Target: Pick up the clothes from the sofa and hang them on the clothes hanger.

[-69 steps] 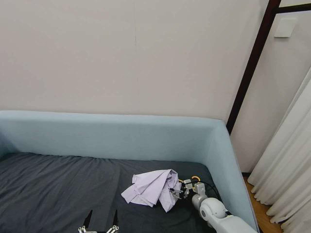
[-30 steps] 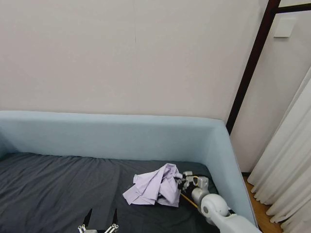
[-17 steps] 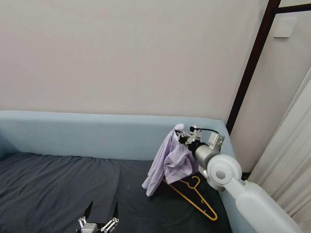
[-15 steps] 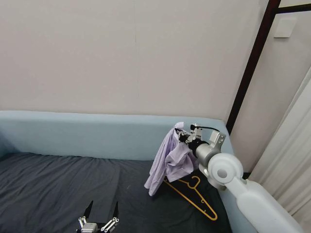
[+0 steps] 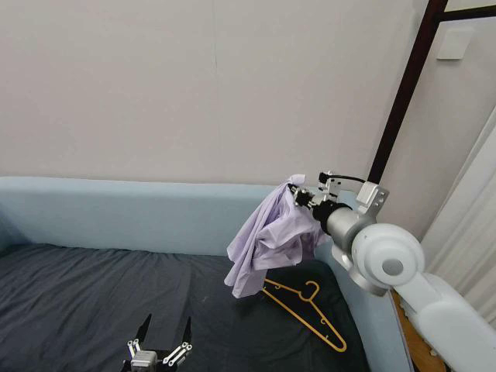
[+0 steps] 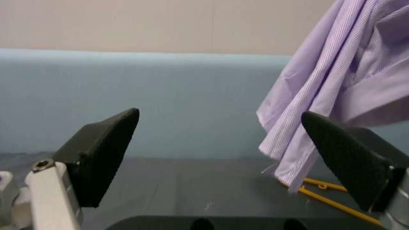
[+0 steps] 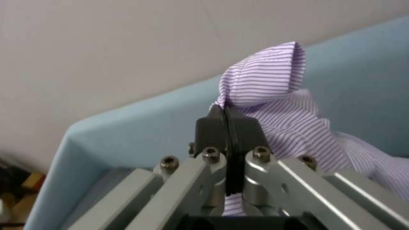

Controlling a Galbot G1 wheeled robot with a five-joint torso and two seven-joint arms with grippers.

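**Striped shirt held in the air over the sofa's right end**

A plain, matte, off-white wall [image 5: 194, 85] rises behind the sofa [image 5: 155, 217]. The sofa is long and low, with a smooth pale blue backrest and a rounded right arm of the same fabric. Its seat [image 5: 70, 302] is covered in dark grey cloth that lies in soft creases.

Past the sofa's right end stand a dark, narrow upright frame [image 5: 399, 108] and a pale curtain [image 5: 469, 225] falling in long folds. High above that end, a small white square plate [image 5: 453, 44] sits on the wall.

The robot's right arm [image 5: 384, 260], glossy white with rounded joints, reaches in over the sofa's right arm. Its right gripper [image 5: 300, 194] is level with the top of the backrest, and its dark fingers are pinched tight on a bunched fold of the shirt [image 5: 267, 240]. In the right wrist view the metal-linked fingers [image 7: 214, 129] meet with the fold [image 7: 268, 81] sticking out past them.

The shirt is thin lilac cloth with fine stripes. It hangs clear of the seat in loose, crumpled drapes in front of the backrest.

Under it, a slim yellow-orange hanger [image 5: 306, 306] lies flat on the seat near the sofa's right end, hook towards the sofa arm.

The left gripper [image 5: 167, 319] hovers low over the front of the seat, its black, wedge-shaped fingers [image 6: 102, 143] spread wide apart and gripping nothing.
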